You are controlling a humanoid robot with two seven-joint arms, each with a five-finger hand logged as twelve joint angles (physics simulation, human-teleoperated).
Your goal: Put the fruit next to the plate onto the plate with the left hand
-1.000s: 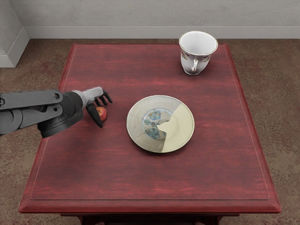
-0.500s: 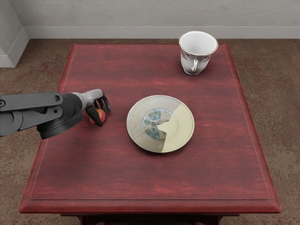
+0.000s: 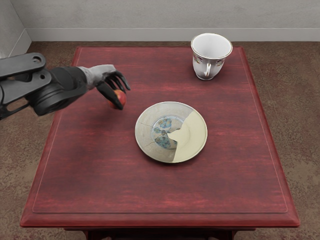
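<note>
Gripping a small round fruit in the left hand, up and to the left of the plate and not on it. Curling slim black fingers down over the fruit's top and sides, with one digit crossing its front, so only a sliver of glossy red skin with a yellowish blush shows between them. Closed firmly, holding nothing else. Impossible to tell whether lifted clear of the wood or resting on it.

Reaching in from far to the left of the plate on a thick forearm of matte dark grey casing, rounded like a barrel, narrowing to a paler grey wrist and palm.

Lying flat at the middle of the table: a round, shallow ceramic plate, glazed and smooth, greyish cream on its left part with a blue-green floral motif at the centre, plain pale yellow on its right part, the two tones meeting along a jagged line.

Standing well beyond the plate, up and to its right: a white porcelain cup, flared at the rim, thin gilt edge, faint painted pattern, handle facing forward.

Underneath the plate, dark red stained wood, streaky grain, rectangular with a raised bevelled border.
</note>
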